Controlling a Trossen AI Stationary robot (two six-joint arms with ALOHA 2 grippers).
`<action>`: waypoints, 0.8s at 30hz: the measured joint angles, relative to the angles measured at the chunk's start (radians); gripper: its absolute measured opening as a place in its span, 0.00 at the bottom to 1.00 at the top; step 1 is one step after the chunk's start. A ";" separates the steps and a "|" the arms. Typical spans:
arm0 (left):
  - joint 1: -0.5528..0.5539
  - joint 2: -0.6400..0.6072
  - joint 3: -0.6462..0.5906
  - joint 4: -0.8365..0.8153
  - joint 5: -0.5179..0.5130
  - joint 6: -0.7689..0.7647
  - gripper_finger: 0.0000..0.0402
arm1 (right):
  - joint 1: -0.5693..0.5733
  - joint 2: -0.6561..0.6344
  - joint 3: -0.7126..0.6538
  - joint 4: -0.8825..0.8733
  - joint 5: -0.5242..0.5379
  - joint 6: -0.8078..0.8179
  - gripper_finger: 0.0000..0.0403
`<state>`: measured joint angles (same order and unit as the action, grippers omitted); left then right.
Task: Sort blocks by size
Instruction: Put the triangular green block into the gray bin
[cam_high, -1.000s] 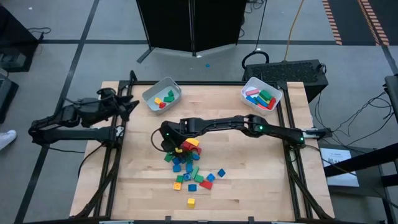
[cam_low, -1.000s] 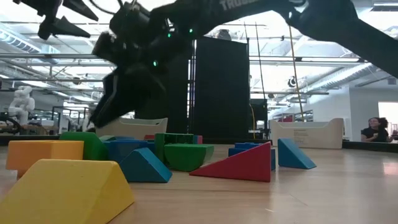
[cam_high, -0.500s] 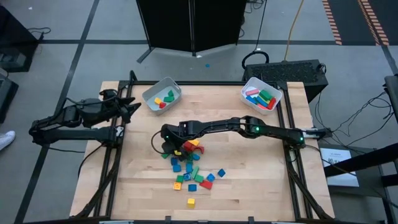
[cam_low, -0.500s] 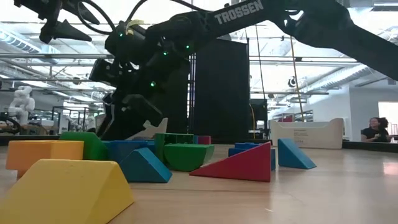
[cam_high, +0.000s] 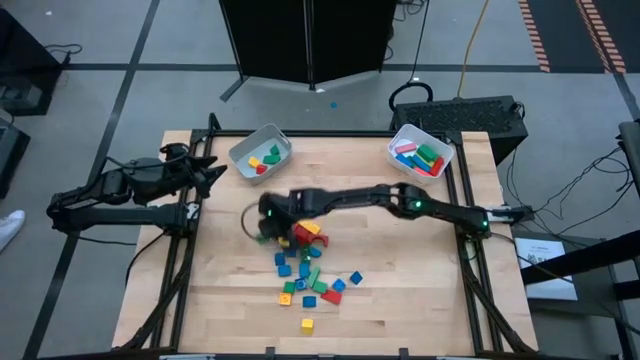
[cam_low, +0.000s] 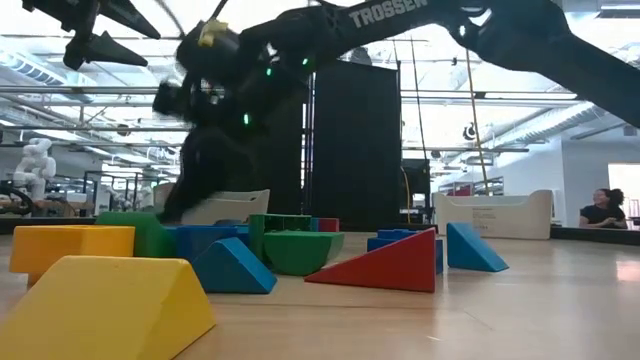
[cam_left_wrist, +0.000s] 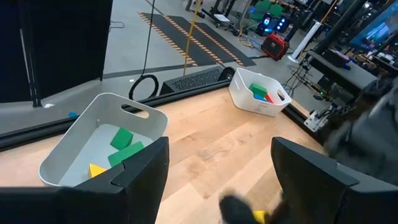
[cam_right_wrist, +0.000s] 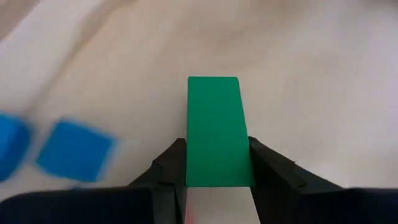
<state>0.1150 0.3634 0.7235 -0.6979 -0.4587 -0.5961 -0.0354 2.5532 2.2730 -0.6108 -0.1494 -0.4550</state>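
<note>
A pile of small red, blue, green and yellow blocks (cam_high: 305, 265) lies in the middle of the table and fills the foreground of the low view (cam_low: 280, 250). My right gripper (cam_high: 265, 225) hovers at the pile's left end, shut on a green block (cam_right_wrist: 212, 127). In the low view this gripper (cam_low: 205, 150) shows blurred above the pile. My left gripper (cam_high: 212, 172) stands open over the table's left edge beside the left white bin (cam_high: 260, 153). Nothing lies between its fingers (cam_left_wrist: 140, 180). My right gripper pinches the green block's two opposite long sides (cam_right_wrist: 193, 158) between its two fingers (cam_right_wrist: 169, 163), at the end nearer the wrist. The fingers lie along the block, and most of it sticks out beyond the fingertips. The wood tabletop shows past it.
The left bin (cam_left_wrist: 93, 140) holds a few green, yellow and red blocks. The right white bin (cam_high: 420, 152), at the far right, holds red, green and blue ones. Two blue blocks (cam_right_wrist: 71, 152) lie close to the held one. A person (cam_low: 603, 207) sits beyond the table.
My right gripper has dipped down to the left end of the pile and has come up again, in motion now. The pile has kept its place.
</note>
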 joint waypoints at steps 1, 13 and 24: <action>0.000 0.000 0.000 0.000 0.000 0.000 0.70 | -0.015 -0.027 0.000 0.011 0.031 0.004 0.28; 0.000 0.000 0.000 0.000 0.000 0.008 0.70 | -0.282 -0.107 0.004 0.255 0.153 0.300 0.28; 0.000 0.000 0.000 -0.003 0.000 0.009 0.70 | -0.311 -0.035 0.006 0.368 0.148 0.438 0.55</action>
<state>0.1154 0.3634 0.7235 -0.7013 -0.4587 -0.5875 -0.3463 2.5185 2.2795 -0.2428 -0.0016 -0.0172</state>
